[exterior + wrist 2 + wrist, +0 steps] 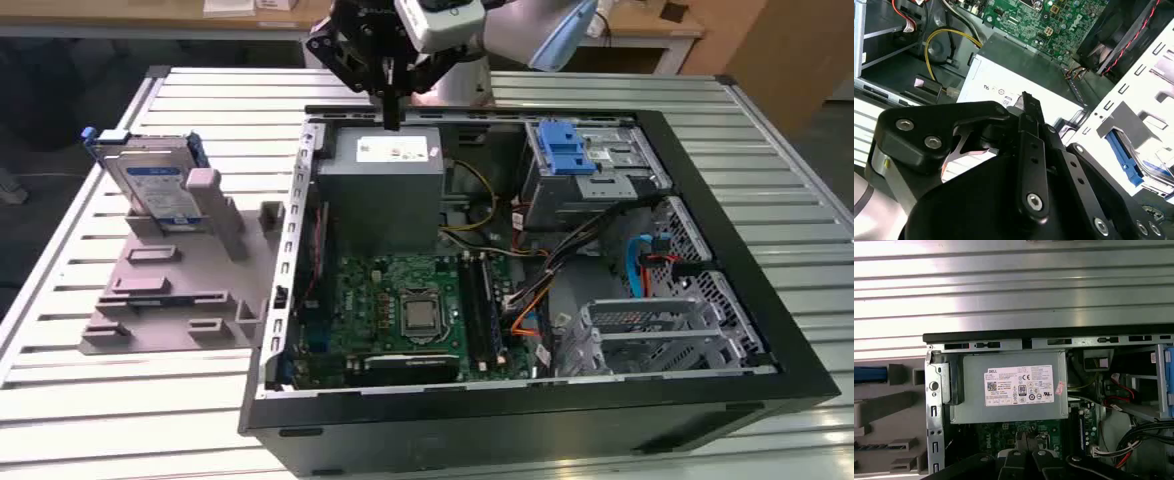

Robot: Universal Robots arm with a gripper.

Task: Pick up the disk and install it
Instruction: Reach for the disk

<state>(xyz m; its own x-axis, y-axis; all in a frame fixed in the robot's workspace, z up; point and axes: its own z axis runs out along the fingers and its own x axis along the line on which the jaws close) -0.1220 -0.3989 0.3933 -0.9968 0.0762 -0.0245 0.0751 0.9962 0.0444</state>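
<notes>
- Currently the gripper (391, 120) hangs at the far side of the open case (747, 300), tip pointing straight down.
- Its tip is just above the power supply (387, 180), near that box's far edge. Cannot tell whether it touches.
- Pincer is pressed together with nothing in it. In both wrist views the two black fingers (1026, 130) lie side by side with no gap.
- The disk (151, 185) is well apart from the gripper, outside the case, toward the exterior view's left.
- It stands upright on edge in a grey holder (174, 290) on the table (80, 400), blue bracket round its rim, label side in view.
- Nothing touches the disk but the holder.
- In the first wrist view the holder (896, 405) lies beside the case wall, with a blue strip at that picture's edge. Cannot tell whether that strip is the disk.
- The case lies on its side, lid off.
- The motherboard (400, 300) sits on the near side of the power supply.
- A blue latch (567, 150) sits on the drive cage toward the exterior view's right, with loose cables between cage and board.
- The power supply is a grey box with a white sticker on top, directly under the gripper in the first wrist view (1009, 390).
- The table is slatted metal, and the case takes up most of it.
</notes>
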